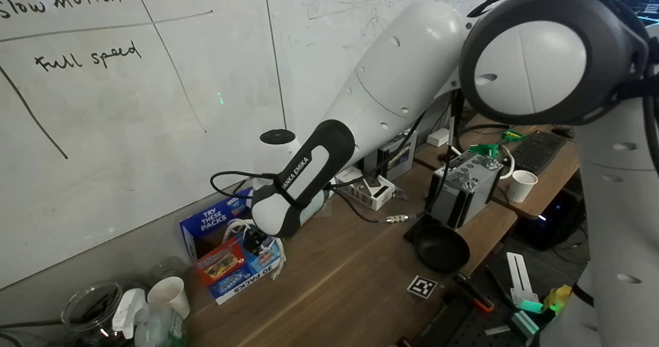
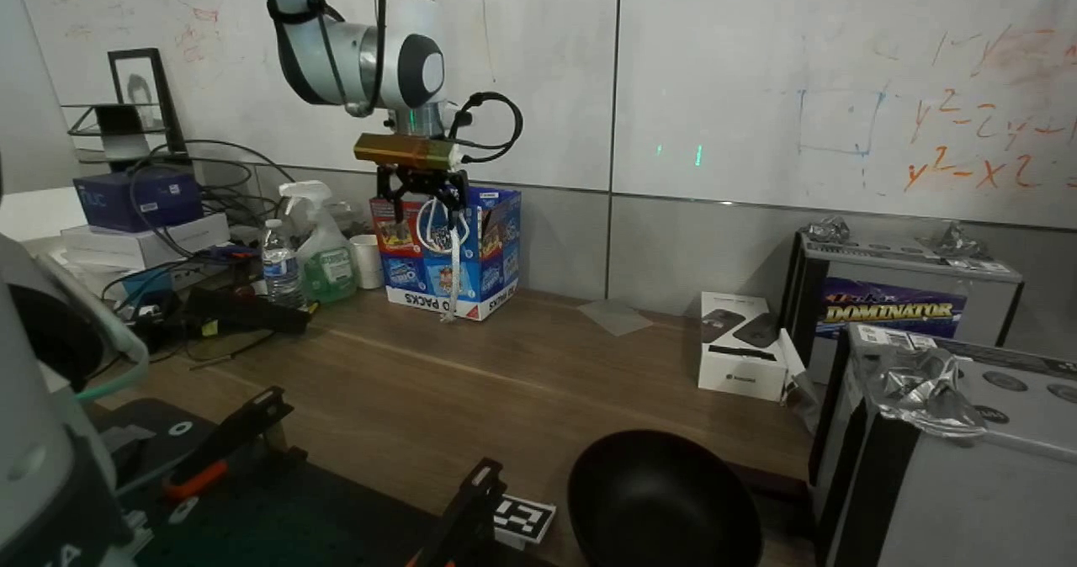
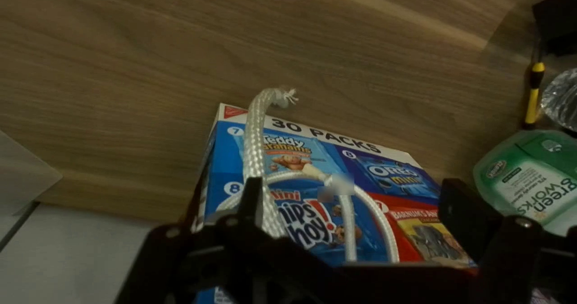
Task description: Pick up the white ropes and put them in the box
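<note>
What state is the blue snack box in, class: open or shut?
Open: in an exterior view, the box has a dark opening between its printed front and the panel reading TRY THESE PACKS.

Box [image 1: 226, 270]: blue cardboard, red and light-blue snack panels, white bottom strip reading 30 PACKS. Stands on the table [image 1: 319, 290], open side up, blue panel rising at the back, front printing upside down. Ropes [image 3: 254, 159]: white, braided, slack. Loose loops in front of the upper part of the box face, plus a strand hanging nearly straight down, frayed end near the bottom edge. In an exterior view, part of the ropes [image 1: 238, 224] also shows at the box opening. Can't tell if any of it sits inside.
</note>
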Action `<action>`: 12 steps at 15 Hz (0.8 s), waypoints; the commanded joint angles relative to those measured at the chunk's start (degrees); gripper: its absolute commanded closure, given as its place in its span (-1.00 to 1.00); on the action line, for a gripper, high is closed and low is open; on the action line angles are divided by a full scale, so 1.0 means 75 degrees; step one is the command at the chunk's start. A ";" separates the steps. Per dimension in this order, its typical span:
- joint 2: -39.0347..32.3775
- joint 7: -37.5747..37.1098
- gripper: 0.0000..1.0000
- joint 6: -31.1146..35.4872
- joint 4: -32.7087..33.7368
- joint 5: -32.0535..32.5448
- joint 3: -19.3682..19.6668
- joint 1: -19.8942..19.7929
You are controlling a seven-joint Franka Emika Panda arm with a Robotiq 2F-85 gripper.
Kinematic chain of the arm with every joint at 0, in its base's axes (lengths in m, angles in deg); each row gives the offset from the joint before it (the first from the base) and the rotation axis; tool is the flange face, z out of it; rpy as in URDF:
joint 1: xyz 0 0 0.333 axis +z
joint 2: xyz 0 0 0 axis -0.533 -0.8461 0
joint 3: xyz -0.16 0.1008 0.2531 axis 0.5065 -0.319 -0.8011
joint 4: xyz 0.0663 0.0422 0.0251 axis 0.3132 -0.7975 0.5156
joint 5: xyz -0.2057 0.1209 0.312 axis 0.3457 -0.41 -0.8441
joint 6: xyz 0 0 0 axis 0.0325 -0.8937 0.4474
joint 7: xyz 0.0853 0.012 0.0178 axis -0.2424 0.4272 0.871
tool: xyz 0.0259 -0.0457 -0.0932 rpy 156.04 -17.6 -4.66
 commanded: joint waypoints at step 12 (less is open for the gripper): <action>-0.0309 -0.0121 -1.00 0.0061 0.0431 0.1057 0.0755 0.0529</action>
